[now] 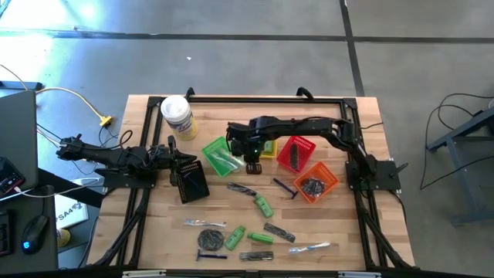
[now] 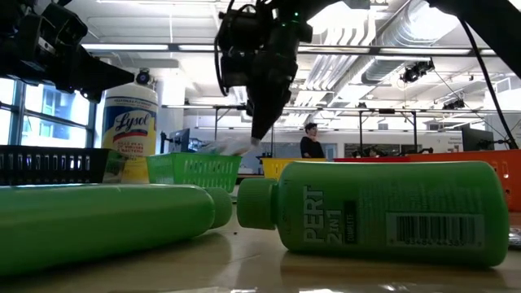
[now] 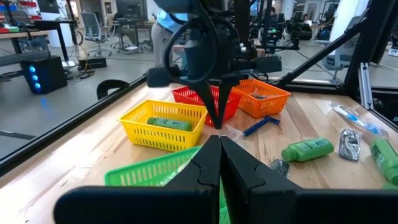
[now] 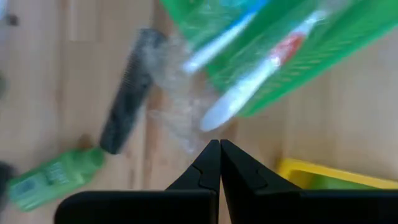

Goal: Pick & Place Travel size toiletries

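Travel size toiletries lie scattered on the wooden table's near half: green bottles (image 1: 264,205) (image 2: 391,213), a dark comb (image 4: 127,93), a razor (image 1: 285,187) and clear-wrapped pieces (image 1: 204,224). A clear-wrapped toothbrush (image 4: 249,87) lies slanting over the rim of the green basket (image 1: 216,154), beside another in the basket. My right gripper (image 4: 214,146) hangs shut just outside that rim, pointing steeply down. My left gripper (image 3: 219,149) is shut and level at the table's left, by the black basket (image 1: 191,184). My right gripper pinches the crinkled clear wrapper's end (image 4: 199,134) at its fingertips, coming from above and slanting down. The wrapped toothbrush reaches from the fingers up over the basket's rim, its far part inside the green basket. How many layers of wrapper are in the pinch does not show.
Yellow (image 1: 266,147), red (image 1: 296,152) and orange (image 1: 315,181) baskets stand in a row right of the green one. A white-lidded jar (image 1: 177,116) stands at the far left. A black frame (image 1: 231,100) borders the table. A person (image 2: 310,140) stands in the room behind.
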`<act>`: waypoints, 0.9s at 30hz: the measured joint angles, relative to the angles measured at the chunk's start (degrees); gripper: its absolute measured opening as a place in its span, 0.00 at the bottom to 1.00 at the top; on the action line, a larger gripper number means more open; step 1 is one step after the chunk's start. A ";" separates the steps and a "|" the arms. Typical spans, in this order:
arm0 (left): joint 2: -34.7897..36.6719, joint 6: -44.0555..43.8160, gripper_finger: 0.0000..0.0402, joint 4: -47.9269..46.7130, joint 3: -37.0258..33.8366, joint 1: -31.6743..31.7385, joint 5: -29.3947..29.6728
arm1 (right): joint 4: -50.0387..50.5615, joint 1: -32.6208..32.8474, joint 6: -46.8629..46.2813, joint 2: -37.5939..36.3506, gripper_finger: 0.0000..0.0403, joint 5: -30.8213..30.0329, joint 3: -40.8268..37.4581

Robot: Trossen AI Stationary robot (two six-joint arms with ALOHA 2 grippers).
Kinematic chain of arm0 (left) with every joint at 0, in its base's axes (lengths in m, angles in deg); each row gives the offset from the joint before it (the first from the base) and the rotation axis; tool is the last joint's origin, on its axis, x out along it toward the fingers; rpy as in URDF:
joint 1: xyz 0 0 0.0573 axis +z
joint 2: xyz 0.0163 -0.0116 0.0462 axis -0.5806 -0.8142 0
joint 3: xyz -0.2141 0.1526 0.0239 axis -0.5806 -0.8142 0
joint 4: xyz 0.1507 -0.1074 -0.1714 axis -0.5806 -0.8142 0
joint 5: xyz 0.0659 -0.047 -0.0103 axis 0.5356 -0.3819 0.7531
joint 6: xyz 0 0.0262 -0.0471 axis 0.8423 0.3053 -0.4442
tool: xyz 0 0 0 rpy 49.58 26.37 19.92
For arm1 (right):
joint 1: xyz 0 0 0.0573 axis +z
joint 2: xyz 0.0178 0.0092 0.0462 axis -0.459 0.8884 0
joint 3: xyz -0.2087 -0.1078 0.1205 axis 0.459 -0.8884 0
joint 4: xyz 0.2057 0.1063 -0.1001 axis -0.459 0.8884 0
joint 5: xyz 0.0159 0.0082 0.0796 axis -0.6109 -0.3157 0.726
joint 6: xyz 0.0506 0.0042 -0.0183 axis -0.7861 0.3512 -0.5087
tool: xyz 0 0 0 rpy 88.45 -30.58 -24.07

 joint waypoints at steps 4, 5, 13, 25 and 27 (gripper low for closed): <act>0.00 0.00 0.00 0.00 0.00 0.00 0.00 | -0.27 0.07 -1.49 -0.49 0.01 -5.54 0.03; 0.00 0.00 0.00 0.00 0.00 -0.01 0.00 | -0.22 0.07 -1.91 -0.74 0.01 -7.23 0.02; 0.00 0.00 0.00 -0.13 0.00 -0.02 0.00 | -6.73 1.63 -1.43 -13.36 0.01 -5.12 -0.02; 0.00 0.04 0.00 -0.22 0.00 0.00 0.02 | -36.10 9.49 -8.07 -48.90 0.01 0.59 -18.12; 0.00 0.07 0.00 -0.22 0.00 -0.02 0.02 | -39.71 10.58 -9.93 -55.69 0.01 -4.46 -26.39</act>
